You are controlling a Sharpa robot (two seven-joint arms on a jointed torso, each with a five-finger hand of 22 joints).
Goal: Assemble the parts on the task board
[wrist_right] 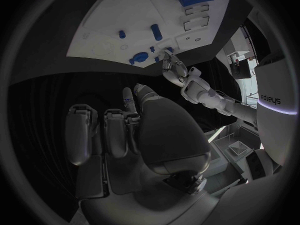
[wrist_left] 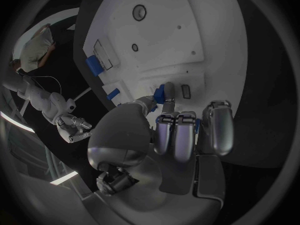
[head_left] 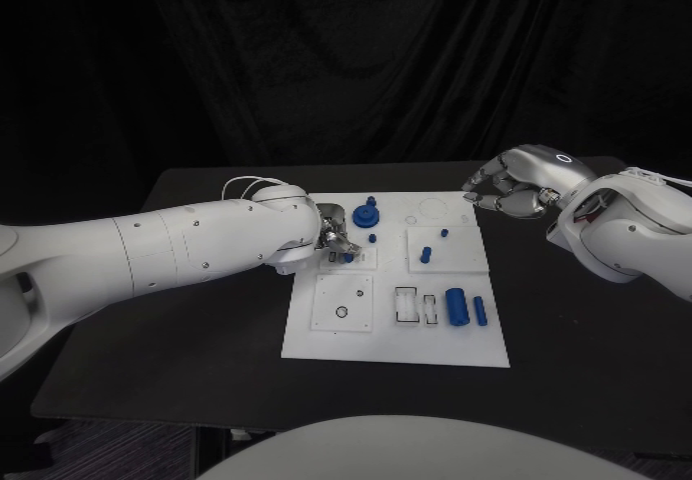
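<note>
Black table — left hand (head_left: 335, 240) pinches a blue part (wrist_left: 166, 93); right hand (head_left: 508, 185) clenched, seemingly empty; body reads "sharpa".

White task board (head_left: 320, 335) lies flat mid-table, small blue parts (head_left: 456, 306) scattered across its upper and right sections.

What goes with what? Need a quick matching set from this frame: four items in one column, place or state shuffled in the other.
Items:
1. left hand
2. right hand
3. large blue cylinder
4. round blue knob part

Places/states:
A. lying flat on the near right part of the task board
B. standing at the far edge of the board
C. over the board's left side, pinching a small blue part
D. off the board, beyond its far right corner, fingers curled in, nothing seen in them

Pairs: 1-C, 2-D, 3-A, 4-B
</note>
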